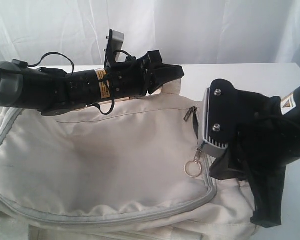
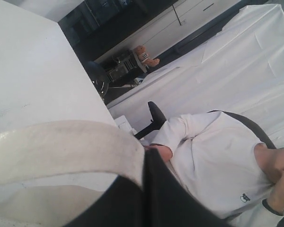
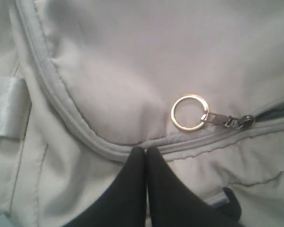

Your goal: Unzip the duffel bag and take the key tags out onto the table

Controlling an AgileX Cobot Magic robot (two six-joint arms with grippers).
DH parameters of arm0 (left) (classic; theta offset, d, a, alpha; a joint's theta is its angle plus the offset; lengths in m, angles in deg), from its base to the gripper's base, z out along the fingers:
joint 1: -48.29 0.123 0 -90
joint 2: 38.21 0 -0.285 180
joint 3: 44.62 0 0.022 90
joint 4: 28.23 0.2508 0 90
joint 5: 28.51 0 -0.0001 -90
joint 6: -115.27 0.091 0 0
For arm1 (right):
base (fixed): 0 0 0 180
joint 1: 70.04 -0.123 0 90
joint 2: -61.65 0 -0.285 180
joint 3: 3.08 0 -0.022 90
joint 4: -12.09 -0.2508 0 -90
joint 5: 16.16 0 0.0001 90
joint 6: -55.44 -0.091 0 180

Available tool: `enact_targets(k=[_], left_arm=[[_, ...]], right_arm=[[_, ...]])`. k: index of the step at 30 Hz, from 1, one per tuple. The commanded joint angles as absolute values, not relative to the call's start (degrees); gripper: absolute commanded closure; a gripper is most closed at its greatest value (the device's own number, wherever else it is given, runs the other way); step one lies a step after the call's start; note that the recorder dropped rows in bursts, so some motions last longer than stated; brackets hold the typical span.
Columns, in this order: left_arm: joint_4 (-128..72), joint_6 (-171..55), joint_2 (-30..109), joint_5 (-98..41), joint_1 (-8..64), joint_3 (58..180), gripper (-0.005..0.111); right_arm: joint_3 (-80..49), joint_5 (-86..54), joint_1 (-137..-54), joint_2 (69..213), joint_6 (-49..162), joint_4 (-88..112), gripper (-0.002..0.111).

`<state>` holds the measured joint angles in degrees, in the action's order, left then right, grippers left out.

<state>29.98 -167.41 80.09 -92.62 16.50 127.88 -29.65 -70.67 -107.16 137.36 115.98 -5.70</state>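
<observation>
The cream duffel bag [image 1: 100,160] fills the table's [image 1: 255,75] front. Its grey zipper [image 1: 140,215] curves round the top panel. A short dark gap shows by the slider [image 3: 246,120], whose pull carries a metal ring [image 3: 190,112], also seen in the exterior view [image 1: 192,168]. My left gripper [image 2: 144,158] is shut on the bag's cream webbing handle [image 2: 61,146] at the bag's far edge [image 1: 172,75]. My right gripper [image 3: 146,151] is shut and empty, its tips over the zipper seam beside the ring, at the bag's right end [image 1: 266,220]. The key tags are hidden.
A second webbing strap [image 3: 4,106] lies on the bag's side. A white curtain [image 1: 190,30] hangs behind the table. A person in a white shirt [image 2: 213,156] sits beyond the table's edge in the left wrist view.
</observation>
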Motion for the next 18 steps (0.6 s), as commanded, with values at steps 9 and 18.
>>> enact_targets(k=[9,18], left_arm=[[28.68,-167.30,77.93,-98.48,16.29,128.26,0.107],[27.25,-167.30,77.93,-98.48,16.29,128.26,0.107]], right_arm=[[-29.66,-61.06,-107.11,142.56,135.23,-4.78,0.045],[-29.66,-58.09,-107.98,149.85,142.76,-6.22,0.045]])
